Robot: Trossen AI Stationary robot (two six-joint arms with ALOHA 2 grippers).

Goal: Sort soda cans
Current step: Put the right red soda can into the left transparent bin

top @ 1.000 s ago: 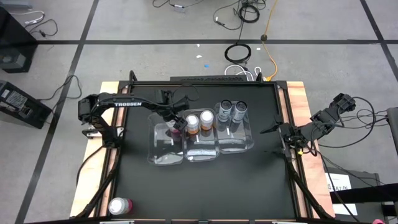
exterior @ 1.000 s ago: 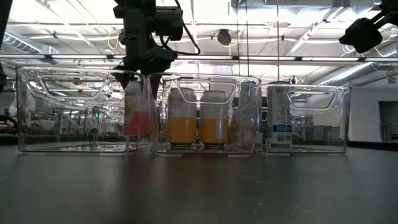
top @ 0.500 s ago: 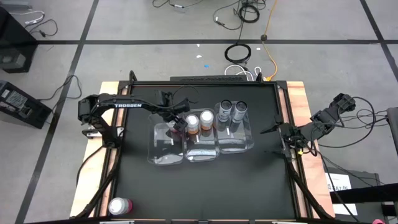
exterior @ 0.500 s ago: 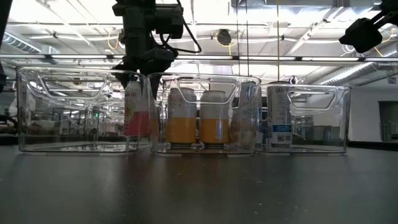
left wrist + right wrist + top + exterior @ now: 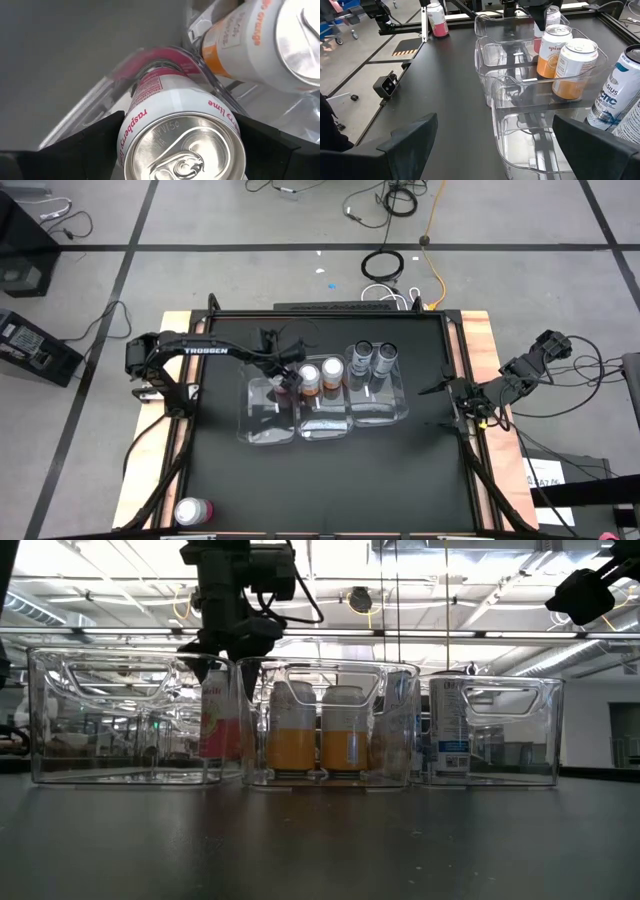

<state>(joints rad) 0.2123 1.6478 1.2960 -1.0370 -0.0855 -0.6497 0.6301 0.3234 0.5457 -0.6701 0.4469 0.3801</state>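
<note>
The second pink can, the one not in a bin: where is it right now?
In the high view the loose pink can lies at the table's near left corner, far from the bins.

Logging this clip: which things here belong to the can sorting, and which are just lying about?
Job:
- pink raspberry-lime metal can in left gripper
- stray pink can
- two orange cans
- two grey cans
- three clear plastic bins

Lying about:
- floor cables
- right gripper, waiting at the table's edge
</note>
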